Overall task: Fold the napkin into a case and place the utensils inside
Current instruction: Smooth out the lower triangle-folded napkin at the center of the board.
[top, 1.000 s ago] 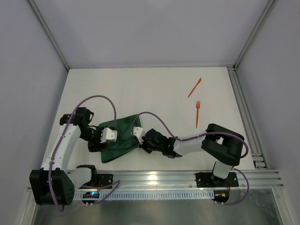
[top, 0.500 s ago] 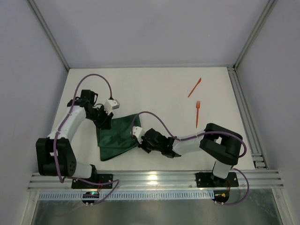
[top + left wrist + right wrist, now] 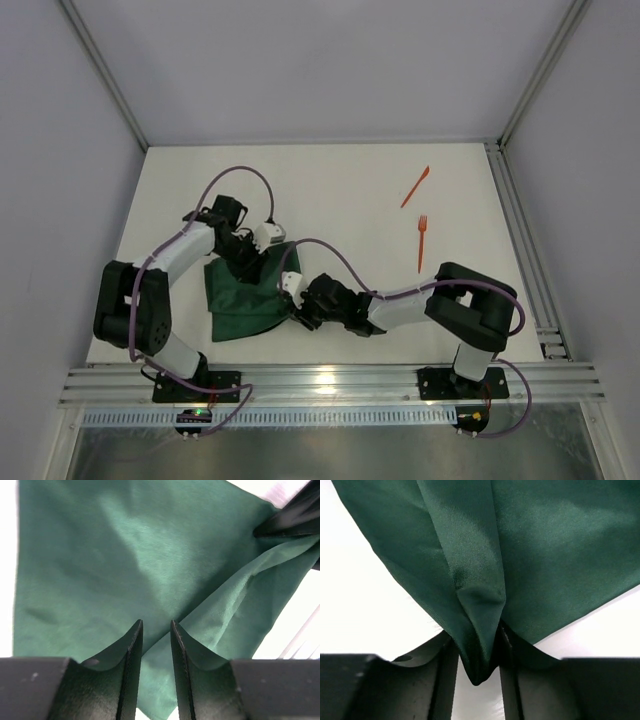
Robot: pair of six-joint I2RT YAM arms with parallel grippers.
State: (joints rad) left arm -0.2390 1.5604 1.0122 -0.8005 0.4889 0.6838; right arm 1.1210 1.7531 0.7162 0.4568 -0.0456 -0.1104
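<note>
1. Top view: I see the napkin (image 3: 243, 290) half-folded between both grippers, and the utensils (image 3: 419, 215) lying well apart, untouched.
2. Left wrist: my left gripper (image 3: 156, 630) stands slightly parted over cloth, gripping nothing.
3. Right wrist: my right gripper (image 3: 477, 652) pinches a folded corner; the case is unfinished.
</note>
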